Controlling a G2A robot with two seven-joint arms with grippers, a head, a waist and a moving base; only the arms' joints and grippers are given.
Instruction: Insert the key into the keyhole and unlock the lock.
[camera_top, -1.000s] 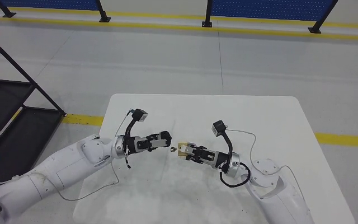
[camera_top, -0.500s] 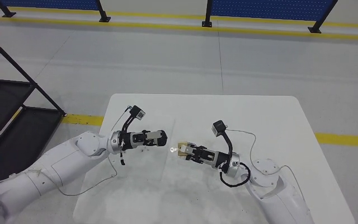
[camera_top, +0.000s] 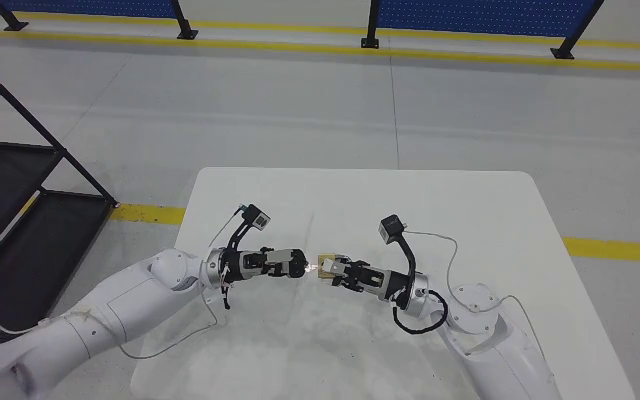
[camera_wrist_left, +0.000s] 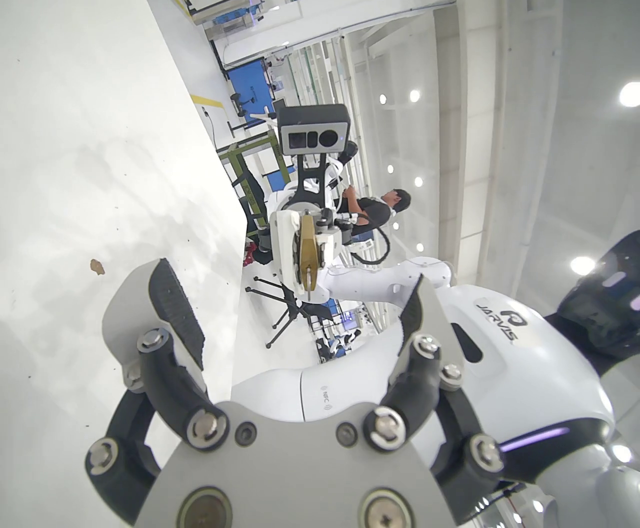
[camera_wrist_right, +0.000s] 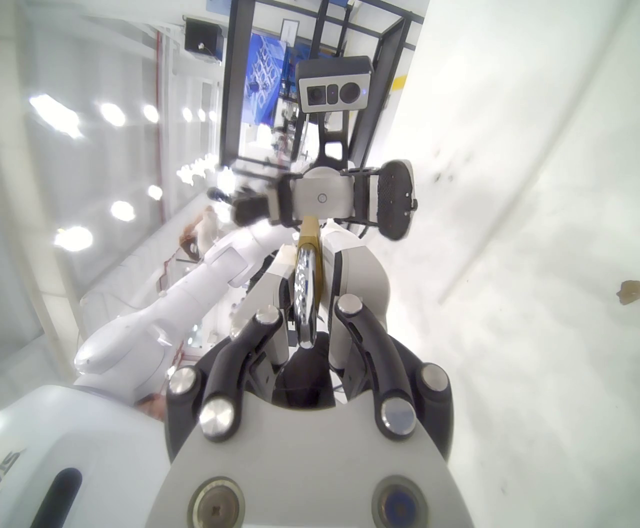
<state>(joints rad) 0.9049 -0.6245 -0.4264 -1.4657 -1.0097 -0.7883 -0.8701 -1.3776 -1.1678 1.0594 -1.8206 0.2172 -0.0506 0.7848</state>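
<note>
Left gripper (camera_wrist_left: 295, 305): grey metal plate, black linkages, two curved fingers lined with ribbed black rubber pads (camera_wrist_left: 177, 312), spread wide.

Just ahead of it, in line with the gap between the pads: slim silver key (camera_wrist_left: 310, 287), seated in the near end of a small flat brass padlock (camera_wrist_left: 306, 250) and pointing back toward the left gripper. No contact with either pad. Whether its tip lies between the fingers, not determinable.

Padlock edge-on from this side: smooth brass body, rounded chrome shackle (camera_wrist_right: 304, 300) at the end away from the left gripper.

Right gripper (camera_wrist_right: 310, 252): same grey-and-black build, closed narrow on the brass body from both flat sides, shackle running back between its fingers toward its palm.

Both grippers nose to nose, padlock and key between them, raised off the surface.

Under and around the hands: white matte rectangular table (camera_top: 450, 210), faintly scuffed. Small brown crumb-like speck (camera_wrist_left: 96, 266) on it, off to one side of the grippers and apart from both.

Beyond the table on the left arm's side: black metal-frame rack (camera_top: 30, 210). Level with the table's middle, yellow floor stripe (camera_top: 605, 248) on pale grey floor. Farthest off, blue panel barriers (camera_top: 480, 15) on black feet.
</note>
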